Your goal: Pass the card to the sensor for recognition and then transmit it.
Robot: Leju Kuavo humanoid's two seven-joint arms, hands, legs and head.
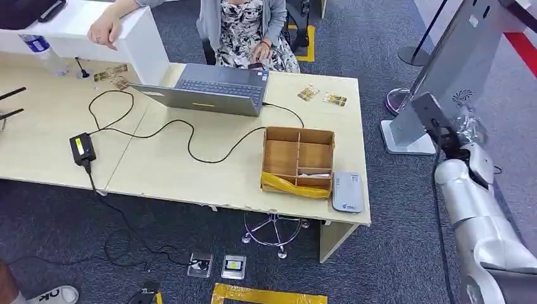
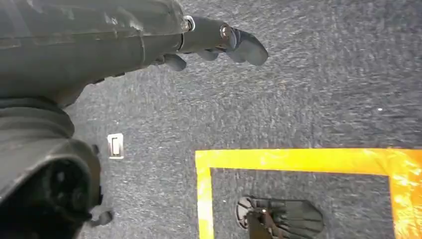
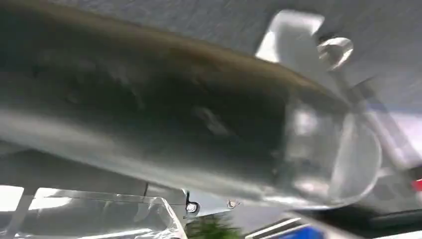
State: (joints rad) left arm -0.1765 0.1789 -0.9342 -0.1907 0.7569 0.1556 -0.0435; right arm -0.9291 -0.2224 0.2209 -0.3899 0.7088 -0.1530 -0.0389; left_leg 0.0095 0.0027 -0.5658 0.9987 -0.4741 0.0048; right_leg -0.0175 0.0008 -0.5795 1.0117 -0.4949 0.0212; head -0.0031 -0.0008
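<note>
My right arm (image 1: pixel 472 209) rises at the right edge of the head view. Its hand (image 1: pixel 470 130) is lifted beside a slanted grey kiosk (image 1: pixel 443 69). The hand is blurred, so its fingers and anything in them cannot be made out. The right wrist view is a smear of a dark curved surface (image 3: pixel 149 114). Two cards (image 1: pixel 308 93) (image 1: pixel 334 98) lie on the table's far right corner. My left hand (image 2: pixel 219 42) hangs over the carpet with nothing in it, fingers apart.
A wooden divided box (image 1: pixel 297 161) and a grey card reader (image 1: pixel 347 191) sit at the table's (image 1: pixel 190 177) near right edge. A laptop (image 1: pixel 212 88), cables and a black adapter (image 1: pixel 82 149) lie further left. A person sits behind the laptop. Yellow floor tape (image 2: pixel 298 160) lies below my left hand.
</note>
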